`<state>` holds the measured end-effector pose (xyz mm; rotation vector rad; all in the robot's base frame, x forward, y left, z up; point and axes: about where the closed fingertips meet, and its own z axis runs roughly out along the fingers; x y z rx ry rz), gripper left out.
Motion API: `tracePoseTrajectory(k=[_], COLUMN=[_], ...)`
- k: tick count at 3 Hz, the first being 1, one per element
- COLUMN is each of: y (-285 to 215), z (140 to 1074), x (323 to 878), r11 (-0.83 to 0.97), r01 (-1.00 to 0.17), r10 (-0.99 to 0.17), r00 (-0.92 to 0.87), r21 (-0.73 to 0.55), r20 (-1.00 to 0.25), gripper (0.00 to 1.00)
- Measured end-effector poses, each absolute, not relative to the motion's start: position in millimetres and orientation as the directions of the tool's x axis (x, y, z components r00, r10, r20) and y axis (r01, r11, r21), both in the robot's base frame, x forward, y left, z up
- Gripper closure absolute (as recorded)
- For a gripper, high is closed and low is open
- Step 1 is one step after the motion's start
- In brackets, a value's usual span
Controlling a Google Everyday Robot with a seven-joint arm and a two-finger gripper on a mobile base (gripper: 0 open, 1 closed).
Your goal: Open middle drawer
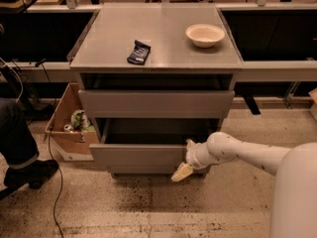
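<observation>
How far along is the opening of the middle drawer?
Done: the middle drawer stands pulled out, its dark inside visible. In hand: the gripper is at the front's lower right edge. Left: perhaps a little more pull, then backing the gripper away.

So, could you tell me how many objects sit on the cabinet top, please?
2: a dark packet left of centre and a white bowl at the back right. The gripper is by the middle drawer, front right.

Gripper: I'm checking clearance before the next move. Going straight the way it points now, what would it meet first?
The gripper, by the front of the middle drawer, points down and left. Straight on, it would likely meet the floor in front of the cabinet first, though depth is unclear.
</observation>
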<state>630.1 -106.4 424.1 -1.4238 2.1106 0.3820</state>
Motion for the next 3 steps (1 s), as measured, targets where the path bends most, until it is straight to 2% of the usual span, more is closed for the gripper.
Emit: tracePoseTrajectory(k=[3], y=[-107], z=[441], x=[627], r11=[0.389], r01=[-0.919], r10=[-0.759], r00=[-0.28], r21=[-0.065], r20=[-0.588], gripper=[0.85])
